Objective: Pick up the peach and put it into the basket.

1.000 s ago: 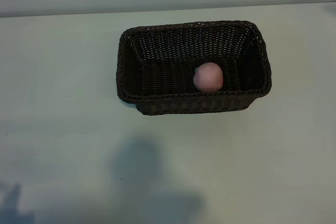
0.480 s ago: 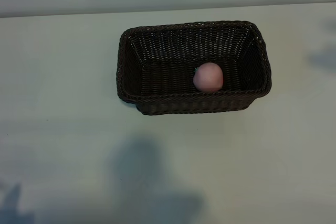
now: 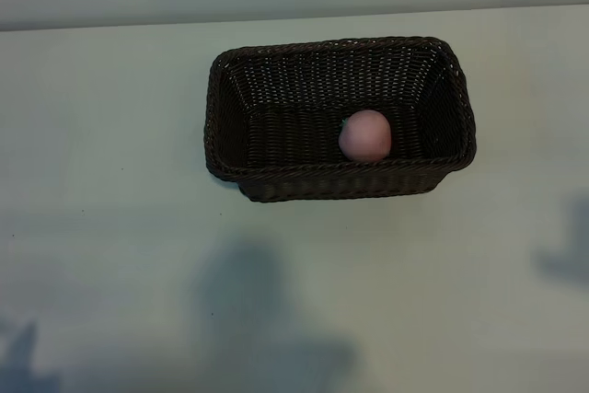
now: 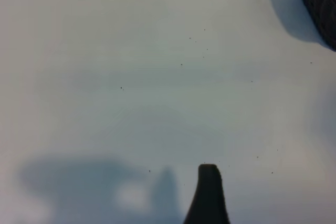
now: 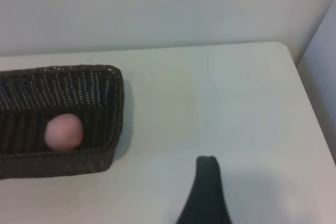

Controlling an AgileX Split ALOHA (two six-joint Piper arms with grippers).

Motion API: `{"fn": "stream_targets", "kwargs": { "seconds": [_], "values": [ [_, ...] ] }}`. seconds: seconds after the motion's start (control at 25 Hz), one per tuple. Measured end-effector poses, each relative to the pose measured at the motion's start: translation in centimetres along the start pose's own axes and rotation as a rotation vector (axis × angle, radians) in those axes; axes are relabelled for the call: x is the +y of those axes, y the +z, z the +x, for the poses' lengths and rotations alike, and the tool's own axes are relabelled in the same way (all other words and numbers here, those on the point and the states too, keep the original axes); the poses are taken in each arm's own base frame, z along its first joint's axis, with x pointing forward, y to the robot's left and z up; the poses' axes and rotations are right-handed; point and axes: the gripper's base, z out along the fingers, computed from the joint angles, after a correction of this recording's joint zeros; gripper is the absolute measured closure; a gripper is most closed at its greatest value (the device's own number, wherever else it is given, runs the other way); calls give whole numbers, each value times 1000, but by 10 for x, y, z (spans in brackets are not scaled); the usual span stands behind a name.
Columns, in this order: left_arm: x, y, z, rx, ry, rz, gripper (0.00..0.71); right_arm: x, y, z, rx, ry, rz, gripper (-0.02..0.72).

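The pale-pink peach (image 3: 365, 135) lies inside the dark woven basket (image 3: 276, 177), right of its middle and close to the near wall. The right wrist view shows the peach (image 5: 63, 132) in the basket's (image 5: 107, 108) end, well apart from the gripper. Neither arm appears in the exterior view. Of my left gripper, one dark fingertip (image 4: 209, 177) shows over bare table, with a corner of the basket (image 4: 320, 3) far off. One fingertip (image 5: 208, 169) of my right gripper shows beside the basket over bare table. Both grippers are open and hold nothing.
The basket stands on a pale table (image 3: 110, 227). Arm shadows fall on the table's near side (image 3: 258, 319) and at its right (image 3: 561, 260). The table's edge (image 5: 310, 98) and a wall lie beyond the right gripper.
A shadow at the right of the exterior view has moved from beside the basket's far end toward the near side. Peach and basket have not moved.
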Motion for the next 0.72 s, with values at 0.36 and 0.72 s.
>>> {"fn": "stream_targets", "kwargs": {
  "seconds": [0.36,0.72],
  "values": [
    [0,0,0,-1,0,0,120,-7,-21,54,-81,-37,34,127],
    [0,0,0,-1,1,0,120,-16,-11,100,-84,-37,-73,127]
  ]
}}
